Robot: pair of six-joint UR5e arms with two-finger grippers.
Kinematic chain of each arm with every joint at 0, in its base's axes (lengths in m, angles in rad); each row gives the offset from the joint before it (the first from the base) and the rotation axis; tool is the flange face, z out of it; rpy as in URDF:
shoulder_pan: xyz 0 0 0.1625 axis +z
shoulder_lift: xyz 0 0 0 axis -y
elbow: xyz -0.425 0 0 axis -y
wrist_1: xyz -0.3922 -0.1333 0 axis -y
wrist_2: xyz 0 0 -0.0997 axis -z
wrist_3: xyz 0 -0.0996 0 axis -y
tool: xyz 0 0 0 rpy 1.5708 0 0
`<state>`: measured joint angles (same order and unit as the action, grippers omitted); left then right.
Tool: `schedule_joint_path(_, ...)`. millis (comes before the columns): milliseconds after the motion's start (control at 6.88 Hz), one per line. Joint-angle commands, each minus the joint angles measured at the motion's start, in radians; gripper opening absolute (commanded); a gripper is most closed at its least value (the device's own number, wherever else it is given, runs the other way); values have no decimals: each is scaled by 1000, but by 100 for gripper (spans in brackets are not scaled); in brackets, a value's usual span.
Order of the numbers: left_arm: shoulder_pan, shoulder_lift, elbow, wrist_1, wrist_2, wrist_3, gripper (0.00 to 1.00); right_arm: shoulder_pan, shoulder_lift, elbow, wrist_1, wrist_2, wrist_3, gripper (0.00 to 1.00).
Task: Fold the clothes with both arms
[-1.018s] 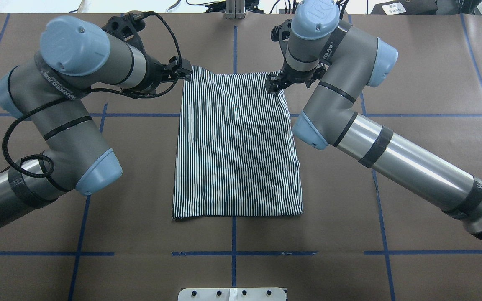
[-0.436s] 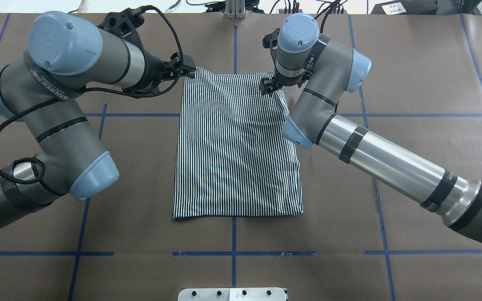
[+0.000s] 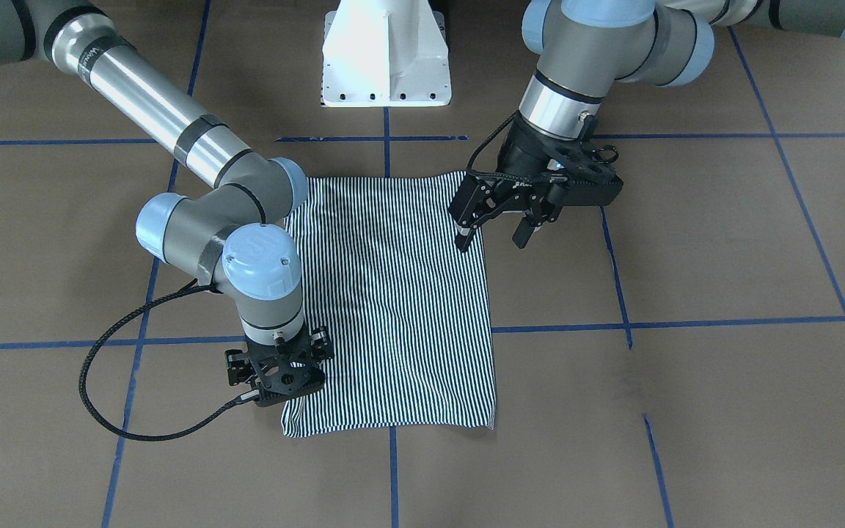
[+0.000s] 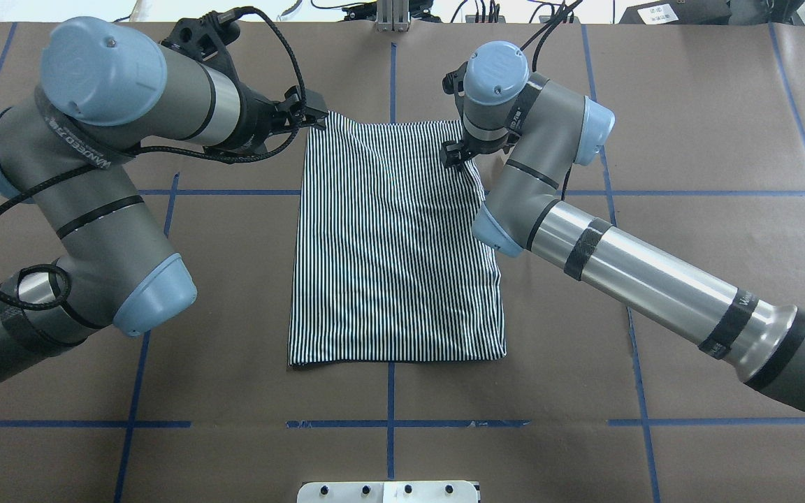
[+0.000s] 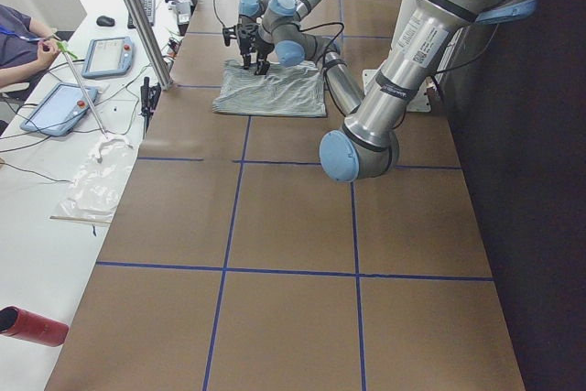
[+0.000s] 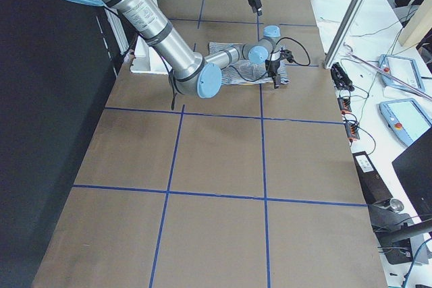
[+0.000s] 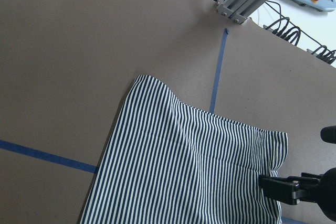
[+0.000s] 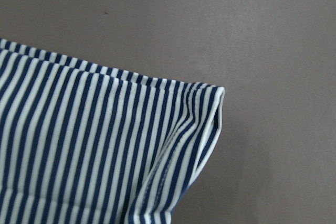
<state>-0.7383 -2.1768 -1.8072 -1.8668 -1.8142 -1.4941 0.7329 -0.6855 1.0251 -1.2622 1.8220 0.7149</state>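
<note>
The striped polo shirt (image 4: 395, 244) lies folded into a flat rectangle mid-table on brown paper (image 4: 710, 126) crossed by blue tape lines (image 4: 388, 423). The left gripper (image 3: 492, 236) hangs over its left edge, fingers spread, nothing between them. The right gripper (image 4: 453, 157) points down at the far right corner (its camera mount (image 3: 276, 367) hides the fingers; whether they grip, I cannot tell). A white pedestal (image 3: 386, 55) stands at the robot's end. White lettering on the black strap (image 4: 84, 147) of the left arm (image 4: 102, 216) is too small to read.
</note>
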Motion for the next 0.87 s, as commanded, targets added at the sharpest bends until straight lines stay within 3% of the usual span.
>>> schedule_joint_path(0,0,0,0,0,0,0,100,2,-3,-2,0,-3,-24,100)
schedule_joint_path(727,2,0,0,0,0,0,100,72,-19,1,-5,8,-136,100)
